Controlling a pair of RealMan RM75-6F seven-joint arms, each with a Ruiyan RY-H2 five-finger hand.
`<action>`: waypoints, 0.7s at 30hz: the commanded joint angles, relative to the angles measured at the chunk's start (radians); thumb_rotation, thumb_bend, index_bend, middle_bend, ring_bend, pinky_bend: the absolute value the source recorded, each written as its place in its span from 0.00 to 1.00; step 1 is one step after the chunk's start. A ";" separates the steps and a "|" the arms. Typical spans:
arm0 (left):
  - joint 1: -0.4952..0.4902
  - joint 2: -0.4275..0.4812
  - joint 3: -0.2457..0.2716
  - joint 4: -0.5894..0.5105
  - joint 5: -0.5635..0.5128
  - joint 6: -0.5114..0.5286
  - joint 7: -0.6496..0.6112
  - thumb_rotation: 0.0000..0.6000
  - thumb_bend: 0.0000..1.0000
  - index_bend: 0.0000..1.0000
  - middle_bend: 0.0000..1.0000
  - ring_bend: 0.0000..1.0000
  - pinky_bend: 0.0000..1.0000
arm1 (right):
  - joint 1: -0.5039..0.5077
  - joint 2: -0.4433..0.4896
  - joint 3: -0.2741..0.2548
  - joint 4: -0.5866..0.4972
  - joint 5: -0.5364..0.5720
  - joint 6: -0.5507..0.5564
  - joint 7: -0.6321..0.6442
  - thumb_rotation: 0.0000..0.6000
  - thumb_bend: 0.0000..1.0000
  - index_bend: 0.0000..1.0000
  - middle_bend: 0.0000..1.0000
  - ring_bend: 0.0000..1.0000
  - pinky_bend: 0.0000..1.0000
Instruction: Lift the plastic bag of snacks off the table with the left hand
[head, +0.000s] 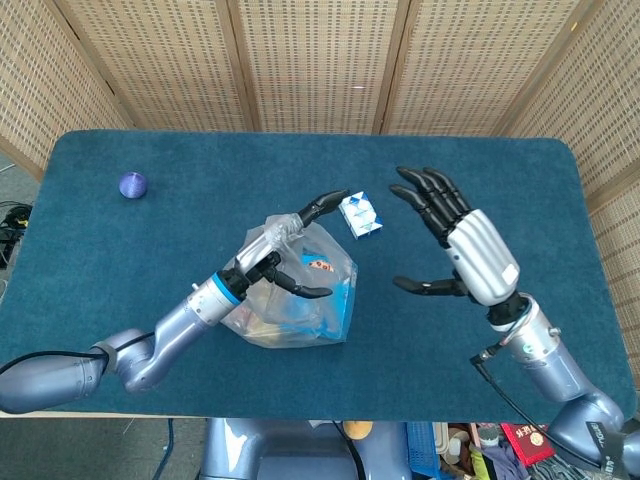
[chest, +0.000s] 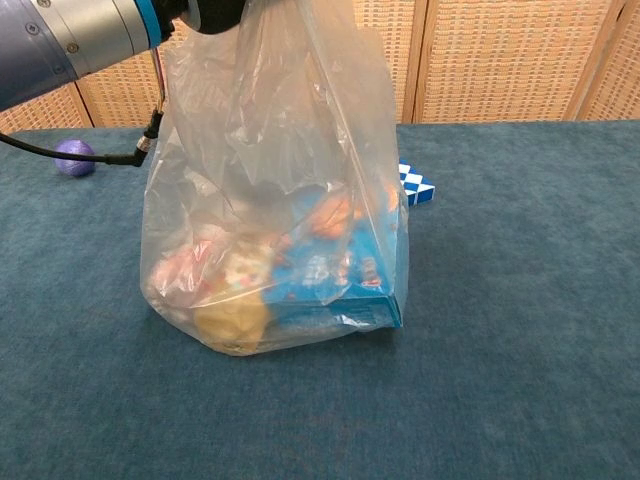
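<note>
left hand (head: 272, 262) is open with the top of the plastic bag of snacks (chest: 275, 215) looped over it, pulling the film up taut. bag bottom is still sitting on the blue surface (head: 150, 250), near its middle. right hand (head: 455, 240) is hovering well apart to the side, fingers spread, holding nothing. blue-white box (head: 360, 215) is lying just behind the bag; purple ball (head: 133, 185) is sitting far left.

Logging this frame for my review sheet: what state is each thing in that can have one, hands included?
plastic bag: upright, top gathered and pulled up, bottom on the table
snacks: inside the bag, settled at the bottom
left hand: open, the bag's top looped over it
right hand: fingers spread, holds nothing, apart from the bag
blue-and-white box: lying on the table beside the bag
purple ball: resting on the table, untouched
</note>
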 joint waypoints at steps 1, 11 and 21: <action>0.005 0.008 -0.004 -0.006 -0.001 -0.001 -0.007 1.00 0.17 0.00 0.00 0.00 0.03 | -0.060 0.004 -0.025 0.090 -0.003 0.056 0.010 1.00 0.00 0.00 0.00 0.00 0.00; 0.022 0.031 -0.001 -0.030 0.003 0.001 -0.001 1.00 0.17 0.00 0.00 0.00 0.04 | -0.170 -0.050 -0.080 0.232 0.066 0.107 0.081 1.00 0.00 0.00 0.00 0.00 0.00; 0.044 0.060 -0.013 -0.078 0.000 0.022 0.016 1.00 0.07 0.01 0.01 0.02 0.12 | -0.243 -0.082 -0.202 0.205 0.119 -0.008 -0.110 1.00 0.00 0.00 0.00 0.00 0.00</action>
